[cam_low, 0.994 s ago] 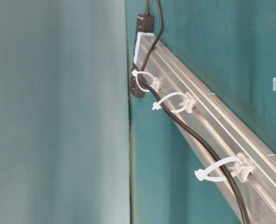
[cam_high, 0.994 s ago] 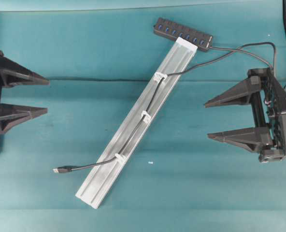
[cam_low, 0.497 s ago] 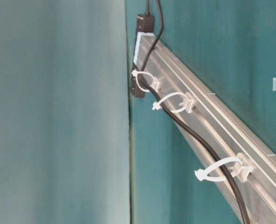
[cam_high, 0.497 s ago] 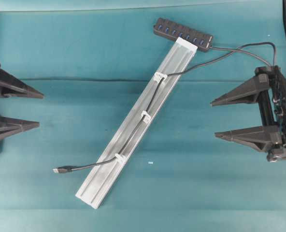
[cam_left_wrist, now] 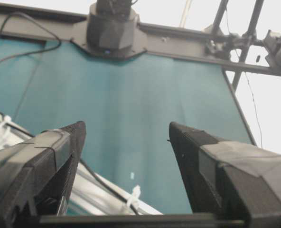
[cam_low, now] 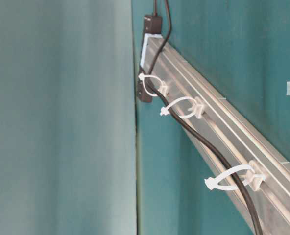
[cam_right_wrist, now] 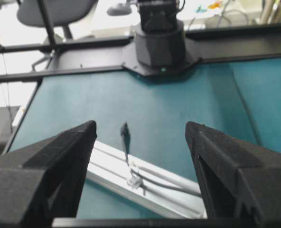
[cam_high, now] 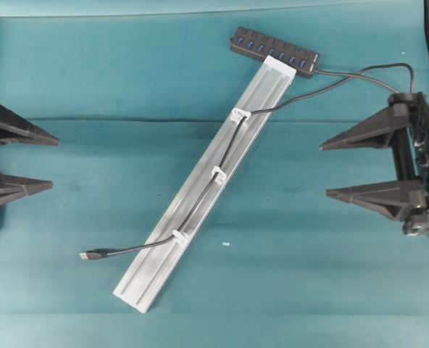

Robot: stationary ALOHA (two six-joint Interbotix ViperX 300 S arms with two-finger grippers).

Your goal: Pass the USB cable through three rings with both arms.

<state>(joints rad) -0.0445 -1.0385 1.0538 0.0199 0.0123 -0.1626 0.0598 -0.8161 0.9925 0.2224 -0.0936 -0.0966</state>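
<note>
The dark USB cable point(cam_high: 230, 144) lies along the silver rail point(cam_high: 146, 283) and runs through all three white rings point(cam_high: 240, 114), point(cam_high: 219, 174), point(cam_high: 178, 236). Its metal-tipped plug point(cam_high: 91, 254) rests on the cloth left of the rail's near end. My left gripper point(cam_high: 55, 163) stands open at the far left, well clear of the plug. At the far right my right gripper point(cam_high: 324, 170) is open too, away from the rail. Between the open fingers of the right gripper point(cam_right_wrist: 140, 126) the wrist view shows the plug point(cam_right_wrist: 125, 133) and one ring point(cam_right_wrist: 134, 179). Nothing sits in the left gripper point(cam_left_wrist: 126, 126).
A black USB hub point(cam_high: 275, 51) lies at the rail's far end, and the cable loops from it out to the right before it reaches the first ring. A small white scrap point(cam_high: 225, 244) lies right of the rail. Teal cloth covers the table.
Both grippers have drawn back outward, the left further left and the right further right. The cable, rings and rail have not moved.
</note>
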